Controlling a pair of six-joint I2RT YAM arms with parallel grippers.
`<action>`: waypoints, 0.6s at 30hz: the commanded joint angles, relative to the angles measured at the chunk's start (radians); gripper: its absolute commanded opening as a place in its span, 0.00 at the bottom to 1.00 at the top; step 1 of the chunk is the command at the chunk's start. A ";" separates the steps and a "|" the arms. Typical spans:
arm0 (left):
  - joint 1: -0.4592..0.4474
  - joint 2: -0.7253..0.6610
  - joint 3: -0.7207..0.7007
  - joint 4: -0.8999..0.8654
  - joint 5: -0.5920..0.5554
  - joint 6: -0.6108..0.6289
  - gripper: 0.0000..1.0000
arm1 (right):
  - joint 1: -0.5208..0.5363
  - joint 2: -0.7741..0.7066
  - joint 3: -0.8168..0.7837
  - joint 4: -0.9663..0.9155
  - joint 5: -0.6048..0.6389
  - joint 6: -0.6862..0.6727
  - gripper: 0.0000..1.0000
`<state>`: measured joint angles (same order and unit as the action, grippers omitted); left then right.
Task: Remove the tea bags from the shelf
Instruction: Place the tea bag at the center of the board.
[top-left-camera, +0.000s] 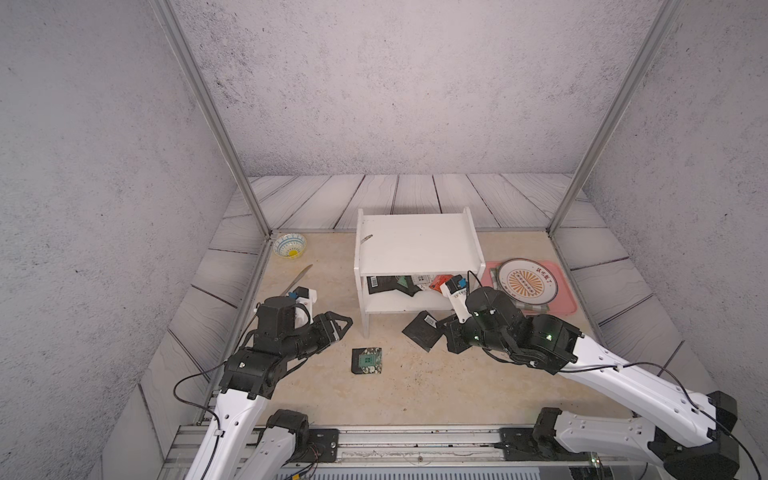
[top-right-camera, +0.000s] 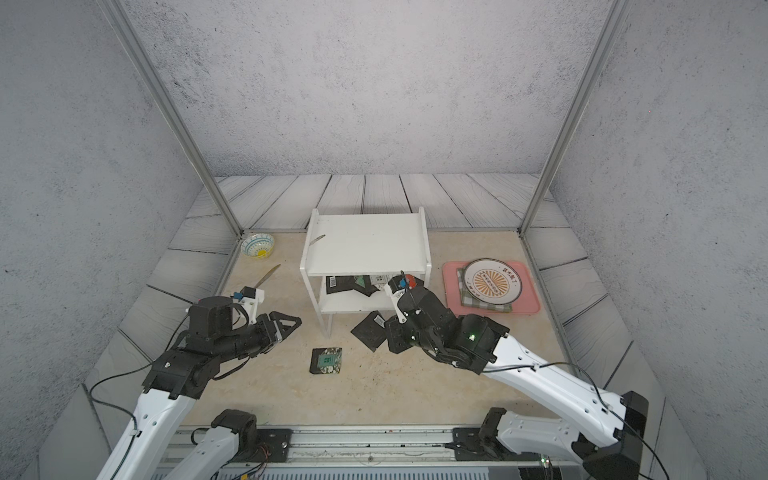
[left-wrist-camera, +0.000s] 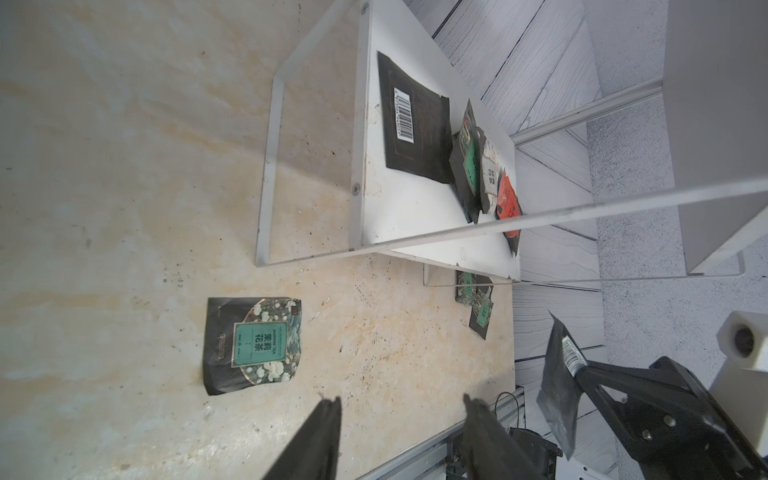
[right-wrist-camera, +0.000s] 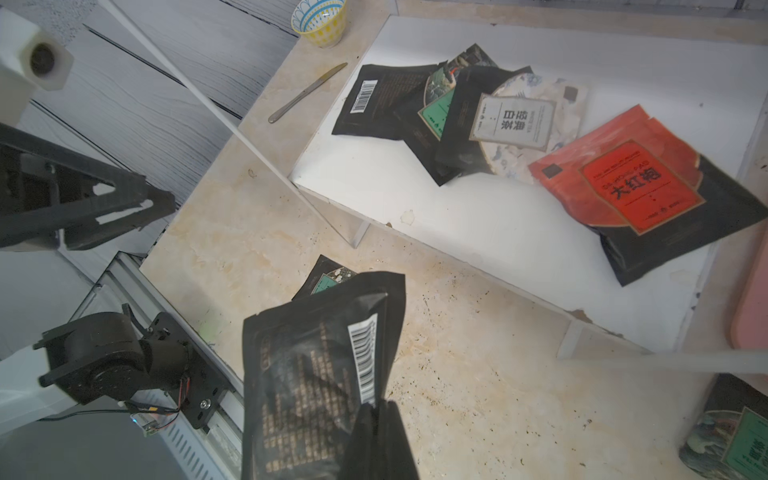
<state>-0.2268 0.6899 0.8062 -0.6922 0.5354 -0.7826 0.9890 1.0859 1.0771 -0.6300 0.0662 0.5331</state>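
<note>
right tool (right-wrist-camera: 376, 415) clenched on a barcoded tea bag (right-wrist-camera: 307, 374) off the shelf (top-left-camera: 415, 245), above mid worktop (top-left-camera: 415, 395); left tool (left-wrist-camera: 399, 401) released, empty. other tea bags (right-wrist-camera: 478, 120) lie on its lower board (right-wrist-camera: 457, 216); the edge pinch risks a slip.

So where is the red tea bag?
In the right wrist view, the red tea bag lies on the shelf's lower board, right end, beside the white-labelled bag.

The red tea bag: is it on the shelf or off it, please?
On the shelf: the red tea bag lies on its lower board.
</note>
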 joint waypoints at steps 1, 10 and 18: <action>-0.006 -0.016 -0.026 0.003 -0.017 0.015 0.52 | 0.019 -0.009 -0.079 0.094 0.035 0.042 0.02; -0.007 -0.031 -0.073 0.009 -0.026 0.008 0.52 | 0.066 0.053 -0.279 0.327 0.085 0.147 0.02; -0.006 -0.035 -0.097 0.015 -0.026 0.006 0.52 | 0.083 0.206 -0.342 0.478 0.122 0.216 0.02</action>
<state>-0.2268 0.6659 0.7223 -0.6910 0.5159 -0.7834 1.0641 1.2453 0.7448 -0.2417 0.1524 0.7017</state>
